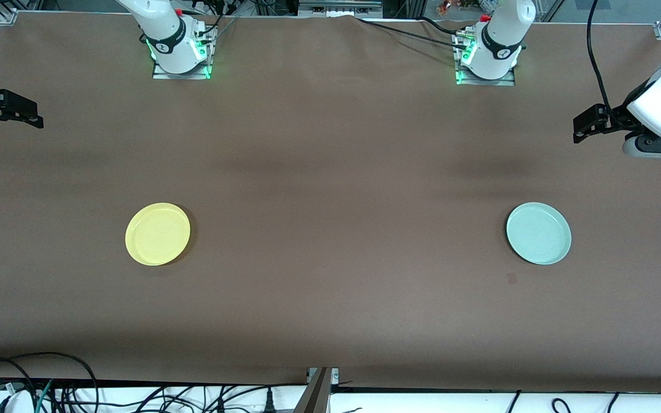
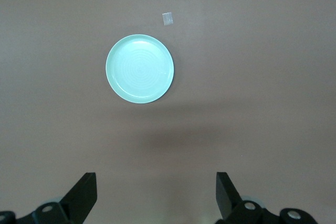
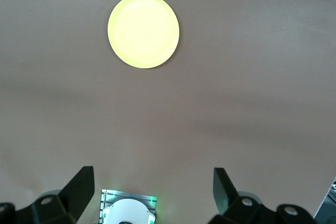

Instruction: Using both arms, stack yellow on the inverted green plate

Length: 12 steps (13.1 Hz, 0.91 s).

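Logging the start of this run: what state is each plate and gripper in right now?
Yellow plate: rim up on the table, toward the right arm's end, untouched.
Green plate: rim up, not yet inverted, toward the left arm's end.
Left gripper: open, empty, high over the table.
Right gripper: open, empty, high over the table.

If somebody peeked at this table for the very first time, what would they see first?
Two bright plates on the brown table: the yellow plate toward the right arm's end, and the green plate toward the left arm's end, lying rim up. Both arms wait up high at the table's ends, the left gripper and right gripper open and holding nothing.
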Each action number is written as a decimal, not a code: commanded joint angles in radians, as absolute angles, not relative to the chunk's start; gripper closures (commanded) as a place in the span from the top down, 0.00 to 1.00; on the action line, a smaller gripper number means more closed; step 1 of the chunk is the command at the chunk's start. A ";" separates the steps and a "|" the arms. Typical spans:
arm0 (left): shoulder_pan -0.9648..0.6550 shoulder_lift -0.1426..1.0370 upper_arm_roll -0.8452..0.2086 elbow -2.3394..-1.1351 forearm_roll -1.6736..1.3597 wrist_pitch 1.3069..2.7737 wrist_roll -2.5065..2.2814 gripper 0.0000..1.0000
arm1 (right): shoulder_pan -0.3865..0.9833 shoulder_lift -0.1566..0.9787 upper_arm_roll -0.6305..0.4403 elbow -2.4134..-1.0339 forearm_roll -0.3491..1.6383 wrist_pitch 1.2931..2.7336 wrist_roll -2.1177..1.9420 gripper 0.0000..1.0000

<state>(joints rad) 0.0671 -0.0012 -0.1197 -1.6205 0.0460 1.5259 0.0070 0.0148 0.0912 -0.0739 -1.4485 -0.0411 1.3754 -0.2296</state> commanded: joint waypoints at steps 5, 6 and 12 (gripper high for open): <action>0.071 0.018 -0.137 -1.572 0.057 1.514 -0.017 1.00 | 0.018 0.098 -0.071 -1.428 -0.043 1.370 -0.224 1.00; 0.069 0.018 -0.137 -1.568 0.058 1.514 -0.017 1.00 | 0.018 0.098 -0.071 -1.428 -0.043 1.368 -0.225 1.00; 0.072 0.028 -0.133 -1.568 0.066 1.516 -0.026 1.00 | 0.017 0.100 -0.071 -1.428 -0.043 1.370 -0.225 1.00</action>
